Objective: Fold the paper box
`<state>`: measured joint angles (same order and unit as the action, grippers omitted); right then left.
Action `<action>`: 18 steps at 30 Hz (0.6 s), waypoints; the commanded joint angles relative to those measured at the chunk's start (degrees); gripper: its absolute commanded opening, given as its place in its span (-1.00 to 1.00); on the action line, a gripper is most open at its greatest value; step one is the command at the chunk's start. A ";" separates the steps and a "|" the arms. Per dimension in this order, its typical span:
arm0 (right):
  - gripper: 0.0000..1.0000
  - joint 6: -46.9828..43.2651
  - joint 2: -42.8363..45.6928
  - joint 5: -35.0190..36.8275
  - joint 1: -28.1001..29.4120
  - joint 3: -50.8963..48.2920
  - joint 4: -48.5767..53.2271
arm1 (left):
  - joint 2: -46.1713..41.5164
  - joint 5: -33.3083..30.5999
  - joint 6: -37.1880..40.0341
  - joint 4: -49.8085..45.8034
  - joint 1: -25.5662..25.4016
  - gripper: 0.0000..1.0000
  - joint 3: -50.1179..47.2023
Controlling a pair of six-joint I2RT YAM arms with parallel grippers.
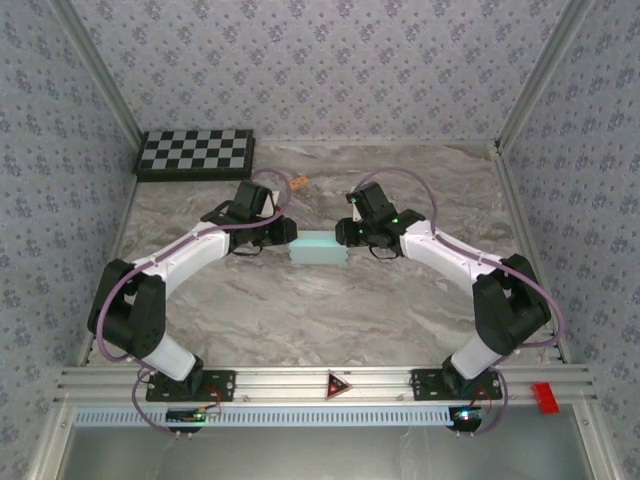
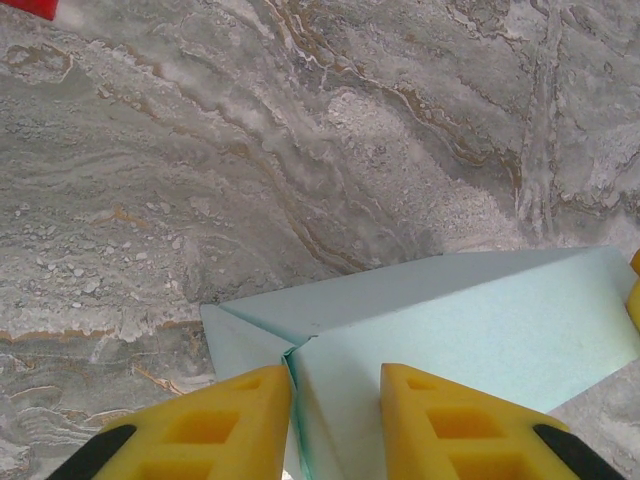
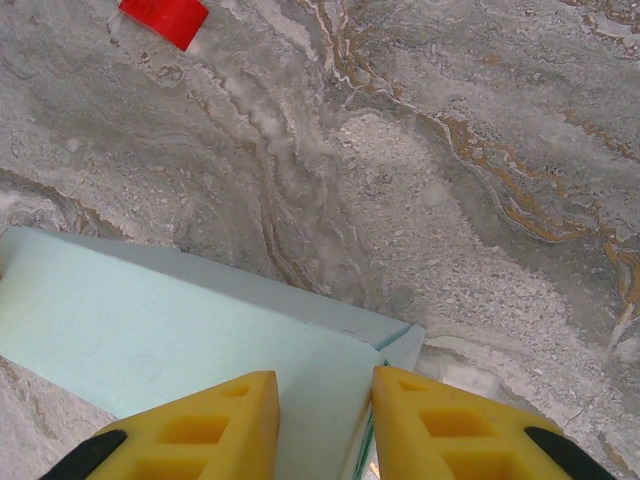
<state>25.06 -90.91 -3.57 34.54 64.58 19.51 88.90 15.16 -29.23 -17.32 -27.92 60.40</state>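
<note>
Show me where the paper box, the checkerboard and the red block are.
paper box (image 1: 318,250), top external view, middle of its top face.
checkerboard (image 1: 195,152), top external view, centre of the board.
red block (image 3: 165,18), right wrist view, middle of its visible face.

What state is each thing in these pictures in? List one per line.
paper box: folded into box shape, between the grippers.
left gripper: fingers astride one box end; grip unclear.
right gripper: fingers astride the other end; grip unclear.
checkerboard: lying flat, far left.

Aqua paper box (image 1: 318,250), folded (flaps creased), lying flat
</note>
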 commanded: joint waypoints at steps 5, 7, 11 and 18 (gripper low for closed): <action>-0.37 -1.23 0.70 1.64 -0.68 2.92 7.40 | -0.43 -4.03 1.26 -8.38 -0.25 -0.31 2.42; -0.36 -1.50 1.21 1.44 -0.98 3.27 7.48 | -0.66 -4.53 1.54 -8.61 -0.19 -0.29 3.12; -0.32 -1.93 2.47 0.72 -1.40 2.22 7.35 | -1.35 -5.44 1.81 -8.58 -0.18 -0.24 3.15; -0.28 -2.01 4.29 -2.81 -1.41 -1.91 5.06 | -3.31 -4.59 2.01 -7.21 -0.15 -0.18 0.13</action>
<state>23.94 -88.01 -4.78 33.34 64.20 24.18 87.81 11.09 -28.29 -22.76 -28.12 61.80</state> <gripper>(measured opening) 0.361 0.408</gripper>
